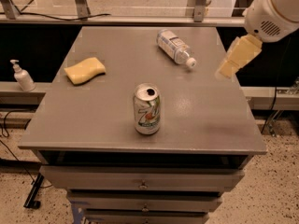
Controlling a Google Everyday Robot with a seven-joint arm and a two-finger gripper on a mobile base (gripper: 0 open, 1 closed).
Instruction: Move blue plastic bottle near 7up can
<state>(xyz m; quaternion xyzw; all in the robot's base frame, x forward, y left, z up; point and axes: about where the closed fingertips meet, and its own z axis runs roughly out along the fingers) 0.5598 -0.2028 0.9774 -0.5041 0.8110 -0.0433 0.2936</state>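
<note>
I've got the end effector (pixel 237 56) hanging over the desk's (pixel 219 125) right edge. It holds nothing, and I can't tell whether it's released or clenched. The bottle (pixel 174 47) lies on its side at the far middle of the desk, picture-left of the end effector and near it. Its long axis runs diagonally, base toward the far left and cap toward the near right, so the cap end points roughly at me. The can (pixel 147 108) stands upright at the front centre, well apart from the bottle. My call: reach left and turn the wrist across that diagonal. The sponge (pixel 85 70) is out of the path.
</note>
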